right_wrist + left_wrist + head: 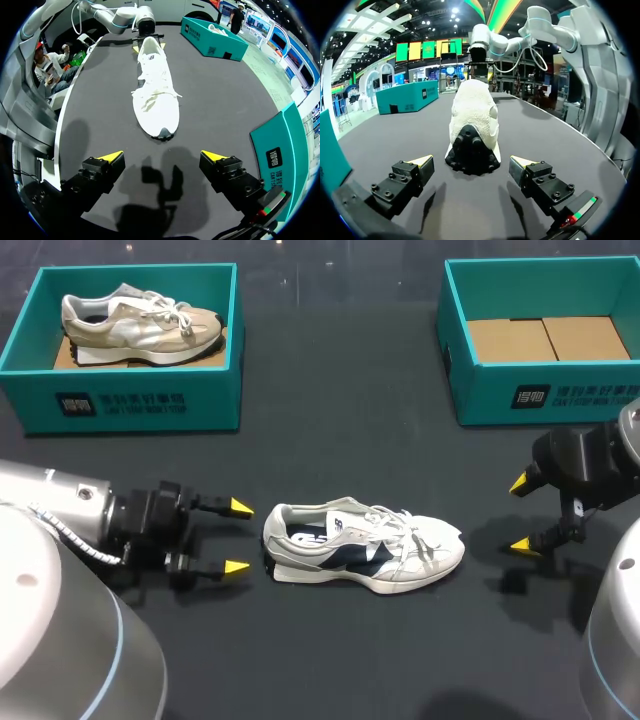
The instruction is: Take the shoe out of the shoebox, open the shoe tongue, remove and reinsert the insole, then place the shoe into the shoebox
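Shoe: a white and navy shoe lies on its sole on the dark worktop, out of any box. Its heel points to my left arm and its toe to my right.
Why it lies so: set lengthwise between the two arms, each can take one end. This probably suits opening the tongue and drawing out the insole.
Left end effector: spread wide and holding nothing. It sits just behind the heel, and its wrist view shows the heel centred ahead of the fingers.
Right end effector: also wide and empty, near the toe but apart from it, with the toe straight ahead.
Shoebox: the teal box at the far right holds only its cardboard floor. It is probably where the shoe goes back.
Second shoebox: at the far left, with a beige shoe resting inside.
Writing: each box has a dark square mark and a line of dark characters on its front wall. The shoe has a navy logo on its side and print on the insole.
Stage: the shoe is out, and the tongue looks unopened.
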`<state>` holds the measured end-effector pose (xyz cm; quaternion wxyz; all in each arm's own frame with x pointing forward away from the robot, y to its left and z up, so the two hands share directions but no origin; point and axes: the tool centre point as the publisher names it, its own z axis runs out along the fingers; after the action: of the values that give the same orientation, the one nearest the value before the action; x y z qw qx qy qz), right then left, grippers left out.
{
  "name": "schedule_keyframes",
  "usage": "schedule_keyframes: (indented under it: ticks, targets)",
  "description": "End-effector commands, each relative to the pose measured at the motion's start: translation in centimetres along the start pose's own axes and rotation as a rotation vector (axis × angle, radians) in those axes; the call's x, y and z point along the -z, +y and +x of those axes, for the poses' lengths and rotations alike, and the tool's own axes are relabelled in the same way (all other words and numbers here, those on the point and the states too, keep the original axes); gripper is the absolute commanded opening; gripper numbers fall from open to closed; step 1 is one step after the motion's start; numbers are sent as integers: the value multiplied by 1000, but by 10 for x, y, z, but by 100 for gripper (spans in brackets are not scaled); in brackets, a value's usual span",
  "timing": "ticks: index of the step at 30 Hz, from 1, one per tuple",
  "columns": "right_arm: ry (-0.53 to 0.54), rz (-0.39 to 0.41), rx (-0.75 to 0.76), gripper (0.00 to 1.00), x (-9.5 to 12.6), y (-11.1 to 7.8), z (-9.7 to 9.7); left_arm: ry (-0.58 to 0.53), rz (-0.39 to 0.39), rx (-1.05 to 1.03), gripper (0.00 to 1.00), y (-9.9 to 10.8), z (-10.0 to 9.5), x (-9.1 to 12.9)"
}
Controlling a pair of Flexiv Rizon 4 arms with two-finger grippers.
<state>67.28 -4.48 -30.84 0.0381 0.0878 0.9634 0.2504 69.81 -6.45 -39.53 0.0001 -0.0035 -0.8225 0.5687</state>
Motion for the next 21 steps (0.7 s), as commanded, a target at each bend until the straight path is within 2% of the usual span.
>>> schedule_keyframes:
  ticks: [1, 21]
  targets:
    - [-2, 1, 1, 100, 0, 0, 1, 19, 11, 0, 100, 7, -6, -9]
    - [-2, 1, 1, 100, 0, 0, 1, 28, 51, -1, 100, -1, -3, -31]
